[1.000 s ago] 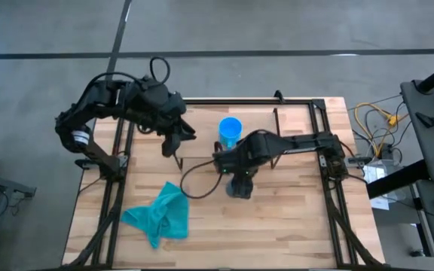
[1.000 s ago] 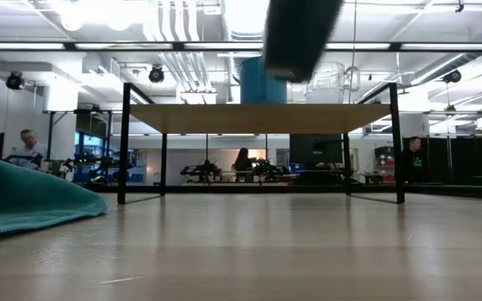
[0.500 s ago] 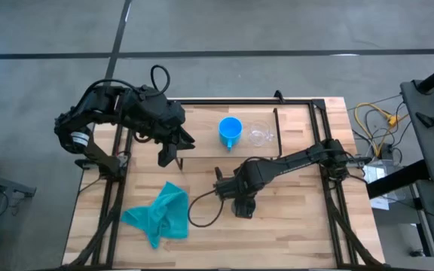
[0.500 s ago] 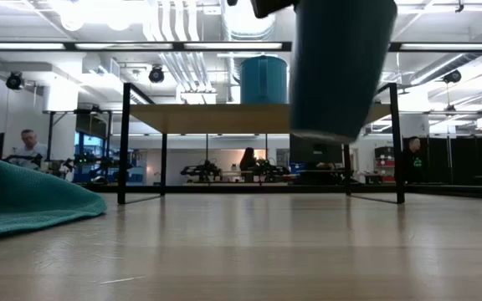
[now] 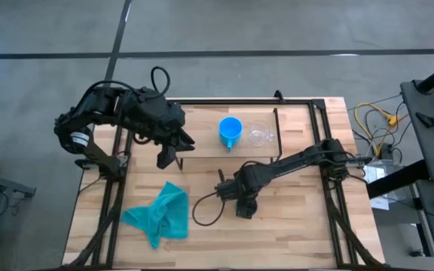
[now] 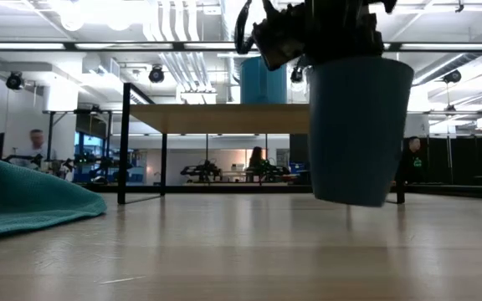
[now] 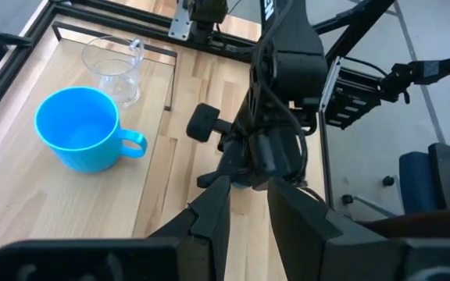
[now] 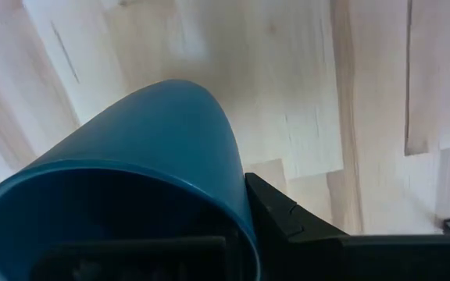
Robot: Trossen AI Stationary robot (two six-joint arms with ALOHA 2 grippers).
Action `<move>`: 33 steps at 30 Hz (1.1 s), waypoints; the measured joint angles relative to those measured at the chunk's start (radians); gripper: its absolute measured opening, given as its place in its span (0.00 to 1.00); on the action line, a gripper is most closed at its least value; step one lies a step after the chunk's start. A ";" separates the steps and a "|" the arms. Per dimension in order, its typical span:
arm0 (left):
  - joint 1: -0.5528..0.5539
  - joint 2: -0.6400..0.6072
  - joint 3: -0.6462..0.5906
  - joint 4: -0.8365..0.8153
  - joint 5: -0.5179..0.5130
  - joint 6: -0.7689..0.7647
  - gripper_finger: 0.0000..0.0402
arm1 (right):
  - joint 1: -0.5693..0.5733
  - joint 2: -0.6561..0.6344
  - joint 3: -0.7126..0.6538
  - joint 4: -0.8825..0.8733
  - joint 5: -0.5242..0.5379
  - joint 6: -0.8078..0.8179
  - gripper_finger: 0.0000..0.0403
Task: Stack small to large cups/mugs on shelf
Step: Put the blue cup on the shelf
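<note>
right gripper (image 5: 245,205) | grips dark teal cup (image 6: 358,125) | apparently just above table (image 6: 241,259)

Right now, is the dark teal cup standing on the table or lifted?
Lifted: the dark teal cup hangs upright in the right end effector, its base clear of the table.

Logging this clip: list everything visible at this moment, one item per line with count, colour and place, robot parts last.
dark teal cup: 1, dark teal, upright, held just above the table in front of the shelf
blue mug: 1, bright blue, on the shelf
clear glass cup: 1, clear, on the shelf beside the blue mug
shelf: 1, light wood top on black legs, far side of the table
cloth: 1, teal, crumpled at the table's near left
table: 1, light wood, black frame
right gripper: 1, dark, mid-table, shut on the dark teal cup
left gripper: 1, dark, open, waiting over the table's left side
</note>
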 joint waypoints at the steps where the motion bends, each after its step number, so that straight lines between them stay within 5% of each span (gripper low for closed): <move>1: 0.000 0.000 0.000 0.000 0.000 0.000 0.19 | 0.000 0.000 -0.003 -0.003 0.000 0.002 0.02; 12: 0.000 0.000 0.000 0.000 0.001 0.009 0.19 | 0.000 0.000 -0.040 0.050 -0.008 -0.011 0.03; 23: 0.000 0.000 0.000 0.000 0.001 0.009 0.19 | -0.011 0.000 -0.066 0.048 -0.009 -0.046 0.24; 33: 0.000 0.000 0.000 0.001 0.001 -0.001 0.19 | -0.011 -0.007 0.150 -0.033 -0.009 -0.063 0.32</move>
